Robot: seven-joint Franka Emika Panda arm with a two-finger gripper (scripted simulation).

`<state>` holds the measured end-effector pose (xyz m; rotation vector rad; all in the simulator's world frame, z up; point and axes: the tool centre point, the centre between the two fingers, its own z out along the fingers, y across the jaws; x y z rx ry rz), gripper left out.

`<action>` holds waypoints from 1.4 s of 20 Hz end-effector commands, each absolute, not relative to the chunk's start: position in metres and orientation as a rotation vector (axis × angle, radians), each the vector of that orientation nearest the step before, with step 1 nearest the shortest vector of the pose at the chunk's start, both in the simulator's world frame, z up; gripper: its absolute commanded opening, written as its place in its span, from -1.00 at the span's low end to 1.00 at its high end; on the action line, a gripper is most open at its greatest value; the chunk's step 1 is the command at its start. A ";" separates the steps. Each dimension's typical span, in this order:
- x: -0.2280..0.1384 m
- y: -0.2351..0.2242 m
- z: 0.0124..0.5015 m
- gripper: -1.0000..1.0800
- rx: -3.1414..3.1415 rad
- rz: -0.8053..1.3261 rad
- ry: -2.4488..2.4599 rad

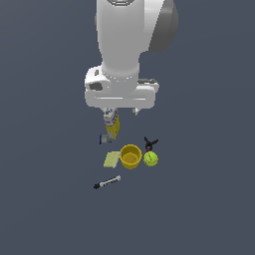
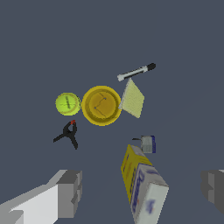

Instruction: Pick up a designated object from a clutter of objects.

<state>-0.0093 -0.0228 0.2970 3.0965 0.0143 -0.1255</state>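
The designated object (image 2: 148, 143) is the yellow and white box lying between my fingers. In the exterior view the designated object (image 1: 103, 138) sits below the gripper. My gripper (image 2: 140, 190) is open and holds nothing, and its grey fingers (image 2: 66, 192) stand wide on either side of the box. In the exterior view the gripper (image 1: 122, 115) hangs under the white hand, above the box. The clutter of objects (image 1: 130, 156) lies close beyond it.
A yellow cup (image 2: 101, 105) stands upright with a green tennis ball (image 2: 67, 103) on one side and a pale-green sponge (image 2: 132, 98) on the other. A black clamp (image 2: 69, 133) lies near the ball. A black-and-grey marker (image 2: 136, 71) lies past the sponge.
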 end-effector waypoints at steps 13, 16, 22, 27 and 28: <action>-0.009 -0.026 0.284 0.92 3.101 -0.126 -0.080; -0.009 -0.028 0.276 0.92 3.103 -0.122 -0.150; -0.010 -0.034 0.252 0.92 3.099 -0.111 -0.356; -0.013 -0.042 0.225 0.92 3.075 -0.100 -0.595; -0.014 -0.043 0.220 0.92 3.067 -0.098 -0.646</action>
